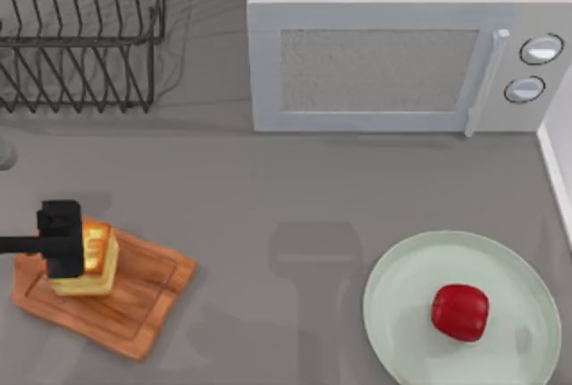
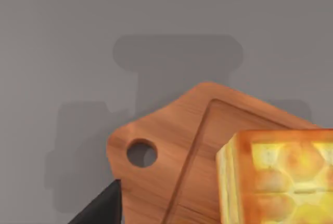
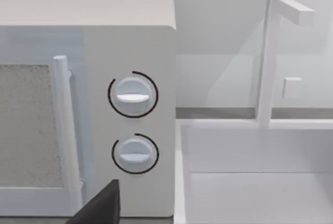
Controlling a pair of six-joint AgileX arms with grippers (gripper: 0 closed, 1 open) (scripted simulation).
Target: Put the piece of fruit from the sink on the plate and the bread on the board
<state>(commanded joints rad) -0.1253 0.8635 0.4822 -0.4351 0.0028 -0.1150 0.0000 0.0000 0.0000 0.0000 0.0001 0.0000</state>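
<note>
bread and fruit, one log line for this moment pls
bread: on board | left gripper: at bread | fruit: on plate

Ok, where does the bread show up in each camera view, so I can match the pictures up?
Top view: the bread sits on the board at the table's left, with the left gripper at it.
Left wrist view: the bread lies on the board, beside its groove.
Right wrist view: not in it; it faces the microwave and the sink.
Shared landmark: the board, for the top and left wrist views.

bread (image 1: pixel 89 264) on board (image 1: pixel 134 305) at left, fruit (image 1: pixel 460 312) on plate (image 1: pixel 402 305) at right
</note>
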